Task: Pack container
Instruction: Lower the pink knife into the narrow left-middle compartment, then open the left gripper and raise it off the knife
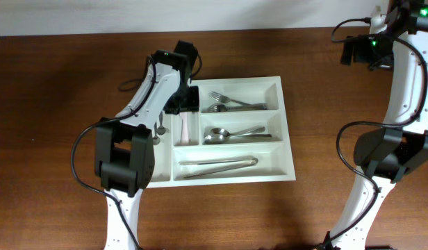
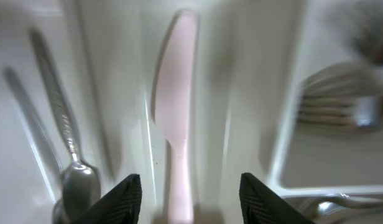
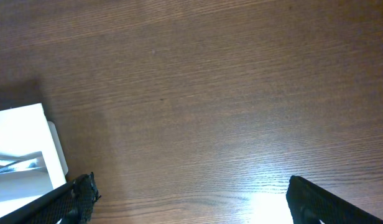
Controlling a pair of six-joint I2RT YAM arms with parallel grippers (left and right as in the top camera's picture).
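Container [image 1: 286, 125] sits mid-table. Left gripper [image 2: 190, 190] is low over one of its narrow left compartments, jaws about half apart, gripping nothing. Pink knife [image 2: 176, 93] lies flat in the slot between them.

Risks:
- An off-vertical lift could catch a finger on the divider wall and drag the tray.
- It could also clip the knife handle and tip it toward the spoons [image 2: 76, 180] next door.

Right gripper [image 3: 188, 202] is spread wide, empty, over the table [image 3: 210, 93] right of the tray.
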